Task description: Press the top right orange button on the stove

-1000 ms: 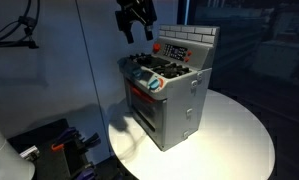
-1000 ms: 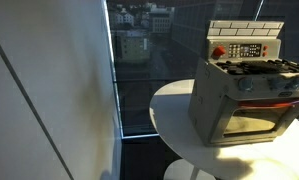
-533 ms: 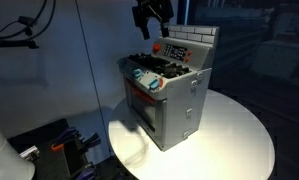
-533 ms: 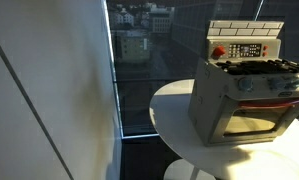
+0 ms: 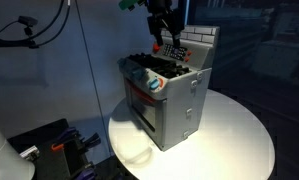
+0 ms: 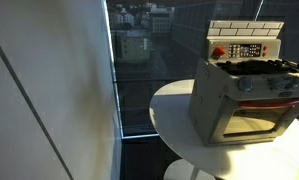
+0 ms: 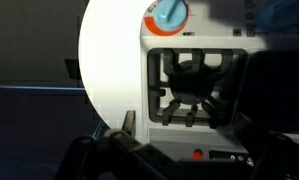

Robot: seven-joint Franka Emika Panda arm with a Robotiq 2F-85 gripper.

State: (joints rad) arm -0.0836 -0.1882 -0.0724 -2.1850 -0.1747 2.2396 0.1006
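Over the last second I have moved a short way down and to the right above the stove's rear, and now my gripper hangs right in front of the white brick back panel. That puts me in the approach for the press; no contact yet, as far as I can judge.

The stove sits on the round white tabletop; the other outside camera shows it at the tabletop's edge, part of my gripper at the right edge of the frame.

Control strip: a red-orange button shows at one end. The orange button I want is in plain view, at the right of the panel.

Wrist view: black burner grate straight below, teal knob beyond, a small red spot near my jaws, likely a panel button.

Jaws: dark and blurred; cannot tell how far apart they stand.
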